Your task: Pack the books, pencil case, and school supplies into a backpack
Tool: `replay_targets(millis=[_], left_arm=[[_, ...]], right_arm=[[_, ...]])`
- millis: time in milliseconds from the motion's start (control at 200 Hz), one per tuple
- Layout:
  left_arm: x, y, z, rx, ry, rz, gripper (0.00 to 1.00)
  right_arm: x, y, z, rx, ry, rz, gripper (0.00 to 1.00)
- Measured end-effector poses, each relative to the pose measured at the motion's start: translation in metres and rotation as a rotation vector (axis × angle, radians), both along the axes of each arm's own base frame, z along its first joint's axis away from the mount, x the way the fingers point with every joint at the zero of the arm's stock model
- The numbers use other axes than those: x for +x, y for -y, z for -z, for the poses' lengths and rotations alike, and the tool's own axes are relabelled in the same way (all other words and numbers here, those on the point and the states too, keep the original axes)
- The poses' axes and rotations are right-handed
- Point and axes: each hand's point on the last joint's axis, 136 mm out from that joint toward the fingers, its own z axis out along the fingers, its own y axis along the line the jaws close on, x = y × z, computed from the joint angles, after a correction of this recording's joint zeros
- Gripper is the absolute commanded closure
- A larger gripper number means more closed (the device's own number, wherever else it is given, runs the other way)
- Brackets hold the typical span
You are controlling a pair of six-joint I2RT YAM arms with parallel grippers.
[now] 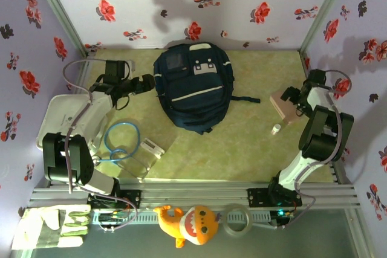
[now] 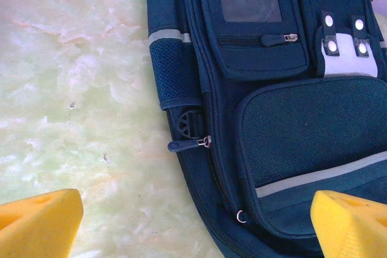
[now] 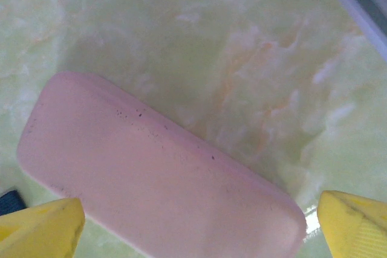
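On surface (image 1: pixel 242 143) centre: backpack (image 1: pixel 193 86), flat, front up.
Left hand (image 1: pixel 147 82): spread wide, empty, beside backpack's edge.
Right hand (image 1: pixel 293 96): spread wide, empty, over pink case (image 3: pixel 157 173).

You saw the backpack (image 2: pixel 272 119) cut off at right (top too); the small white item (image 1: pixel 276 129) was unidentifiable.

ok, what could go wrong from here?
1. The backpack looks zipped shut; the left tool, open at its side, has just a small zipper pull to catch, and may miss.
2. The pink case lies slanted under the open right tool; closing could twist it or let it slip.
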Motion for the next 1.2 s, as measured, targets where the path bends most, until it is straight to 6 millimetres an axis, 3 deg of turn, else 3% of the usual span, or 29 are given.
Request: replay_targets(millis=[120, 370, 665, 915, 1200], left_arm=[[0.0, 0.0, 0.0, 0.0, -0.003, 0.0, 0.03], [-0.002, 0.001, 0.002, -0.003, -0.011, 0.005, 0.02], [-0.002, 0.001, 0.001, -0.003, -0.011, 0.005, 0.02], [-0.002, 0.001, 0.001, -0.003, -0.011, 0.005, 0.02], [-0.003, 0.001, 0.002, 0.0, -0.013, 0.008, 0.02]], right_arm=[[0.003, -0.006, 0.022, 0.044, -0.034, -0.046, 0.01], [0.007, -0.011, 0.027, 0.089, -0.02, -0.072, 0.01], [-0.007, -0.054, 0.032, 0.186, -0.017, -0.156, 0.01], [-0.013, -0.075, 0.039, 0.081, -0.096, -0.252, 0.04], [-0.022, -0.071, 0.049, -0.05, -0.206, -0.341, 0.13]])
